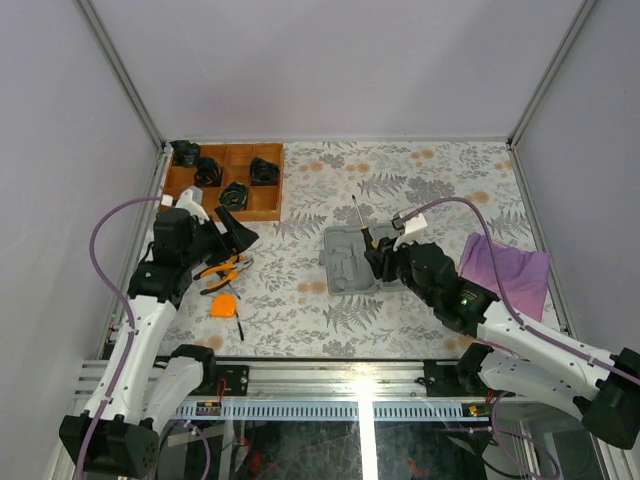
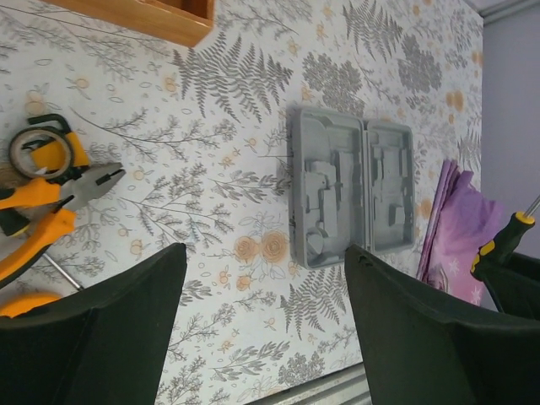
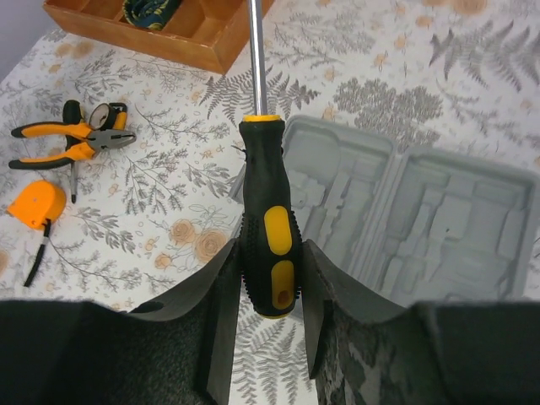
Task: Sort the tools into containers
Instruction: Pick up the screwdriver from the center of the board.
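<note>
Overhead: screwdriver [image 1: 361, 218], slim and stiff, probably light; the rubbery handle is the sure hold, the steel shaft likely slick. It is carried above the middle of the far side of the open grey case [image 1: 348, 262] on the counter [image 1: 420, 180]. Left wrist: left claw [image 2: 266, 253] spread wide, empty, above the counter; pliers [image 2: 59, 198] lie nearby. Right wrist: right claw [image 3: 270, 253] clamped on the screwdriver's handle, shaft pointing away.

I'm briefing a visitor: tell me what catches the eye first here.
The right gripper clamps a black-and-yellow screwdriver by the open grey case at mid-table. At the left, the open left gripper hovers near orange-handled pliers, with an orange tape measure beside them.
</note>
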`<state>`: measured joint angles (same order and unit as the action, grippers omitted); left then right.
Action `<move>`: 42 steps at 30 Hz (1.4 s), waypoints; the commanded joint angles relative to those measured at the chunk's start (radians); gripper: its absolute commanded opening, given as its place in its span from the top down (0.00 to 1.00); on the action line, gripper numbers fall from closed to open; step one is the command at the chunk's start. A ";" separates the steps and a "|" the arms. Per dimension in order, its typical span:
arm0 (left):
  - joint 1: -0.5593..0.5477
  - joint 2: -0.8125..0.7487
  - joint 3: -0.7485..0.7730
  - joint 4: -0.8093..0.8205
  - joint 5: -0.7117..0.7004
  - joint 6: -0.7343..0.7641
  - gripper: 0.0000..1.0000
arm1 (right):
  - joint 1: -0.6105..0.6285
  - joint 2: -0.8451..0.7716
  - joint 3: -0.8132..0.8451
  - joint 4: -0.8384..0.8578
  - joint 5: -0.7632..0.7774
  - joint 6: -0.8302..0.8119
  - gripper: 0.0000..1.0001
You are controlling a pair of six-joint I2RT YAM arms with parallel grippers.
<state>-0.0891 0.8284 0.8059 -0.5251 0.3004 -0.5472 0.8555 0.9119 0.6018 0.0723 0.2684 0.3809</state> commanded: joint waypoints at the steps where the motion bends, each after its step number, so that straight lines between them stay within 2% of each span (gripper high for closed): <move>1: -0.060 0.016 0.038 0.096 0.022 -0.005 0.26 | -0.003 -0.046 -0.015 0.117 -0.084 -0.210 1.00; 10: -0.071 0.031 0.087 0.093 0.108 0.065 0.25 | -0.003 -0.127 -0.117 0.236 -0.489 -0.632 1.00; 14: -0.097 0.030 0.094 0.086 0.119 0.079 0.24 | -0.003 -0.111 -0.100 0.174 -0.593 -0.794 1.00; 17: -0.135 0.030 0.098 0.086 0.110 0.084 0.24 | -0.003 -0.082 -0.054 0.060 -0.648 -0.928 1.00; 24: -0.257 0.052 0.124 0.071 0.085 0.126 0.24 | -0.003 -0.016 0.052 -0.174 -0.704 -1.215 1.00; 34: -0.458 0.123 0.150 0.050 0.118 0.197 0.26 | -0.003 0.023 0.162 -0.317 -0.693 -1.413 1.00; 42: -0.623 0.167 0.144 0.069 0.112 0.225 0.26 | -0.003 0.027 0.212 -0.403 -0.667 -1.499 1.00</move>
<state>-0.6518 0.9833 0.9260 -0.4831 0.4011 -0.3637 0.8547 0.9455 0.7567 -0.3016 -0.4053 -1.0470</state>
